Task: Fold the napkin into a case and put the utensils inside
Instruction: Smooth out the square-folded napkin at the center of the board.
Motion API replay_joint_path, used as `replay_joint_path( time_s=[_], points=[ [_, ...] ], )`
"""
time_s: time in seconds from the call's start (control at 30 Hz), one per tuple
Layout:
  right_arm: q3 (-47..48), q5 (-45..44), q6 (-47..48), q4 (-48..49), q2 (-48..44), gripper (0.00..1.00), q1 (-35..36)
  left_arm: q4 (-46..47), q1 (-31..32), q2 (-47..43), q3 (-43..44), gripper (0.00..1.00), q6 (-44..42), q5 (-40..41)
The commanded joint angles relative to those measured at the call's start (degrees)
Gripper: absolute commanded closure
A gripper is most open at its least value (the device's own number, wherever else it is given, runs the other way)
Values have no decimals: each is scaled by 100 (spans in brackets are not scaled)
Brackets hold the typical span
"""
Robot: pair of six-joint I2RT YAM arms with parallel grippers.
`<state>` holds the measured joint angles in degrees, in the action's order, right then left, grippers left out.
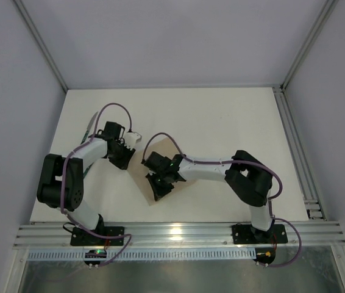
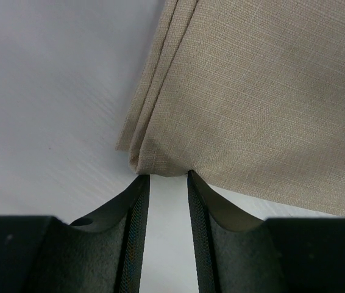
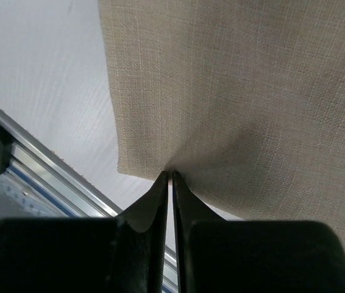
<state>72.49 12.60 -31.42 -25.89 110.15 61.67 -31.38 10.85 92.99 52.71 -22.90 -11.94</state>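
Observation:
The beige napkin (image 1: 167, 146) lies folded in layers at the table's middle, mostly under my right arm. My left gripper (image 1: 125, 157) is at its left corner. In the left wrist view the layered corner (image 2: 160, 163) bunches between the fingertips, and the jaws stand a little apart on it. My right gripper (image 1: 160, 185) is shut on the napkin's near edge (image 3: 171, 170), which puckers at the tips. The cloth (image 3: 239, 91) spreads flat beyond. A slim utensil (image 1: 88, 129) shows beside the left arm, mostly hidden. No finished case shows.
The aluminium rail (image 1: 178, 231) runs along the table's near edge and shows in the right wrist view (image 3: 44, 165) close to the napkin. A second rail (image 1: 294, 146) borders the right side. White walls enclose the back and sides.

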Motion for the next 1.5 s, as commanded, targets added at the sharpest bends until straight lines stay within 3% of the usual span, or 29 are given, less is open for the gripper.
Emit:
replay_joint_path(
  time_s=[0.0, 0.27, 0.53, 0.7, 0.8, 0.83, 1.0, 1.13, 1.47],
  points=[
    [336, -73, 486, -846, 199, 91, 21, 211, -22, 255, 3, 66, 48, -53],
    [354, -92, 866, -752, -63, 90, 21, -26, -30, -288, 73, 66, 127, -431],
    [-522, -12, 305, 541, -1853, 88, -276, -887, 48, -1660, 275, 63, -31, -1372],
    [-1675, -40, 75, 804, -2603, 88, -1287, -1003, 908, -1934, 126, 67, -13, -986],
    [-2291, 172, 92, 1252, -2884, 89, -1903, -740, 1813, -1838, -32, 69, -4, -477],
    [-2431, 164, 144, 1288, -2920, 89, -2017, -651, 2285, -1802, -59, 70, -4, -380],
    [-2590, 14, 304, 1472, -2938, 90, -2317, -62, 3343, -1425, -243, 70, -179, 209],
    [-2740, -100, 233, 1727, -2631, 91, -2388, 131, 3599, -942, -445, 72, -321, 263],
    [-2810, -91, 75, 1781, -1462, 94, -2836, 115, 3863, -949, -1262, 72, -830, 52]
  ],
)
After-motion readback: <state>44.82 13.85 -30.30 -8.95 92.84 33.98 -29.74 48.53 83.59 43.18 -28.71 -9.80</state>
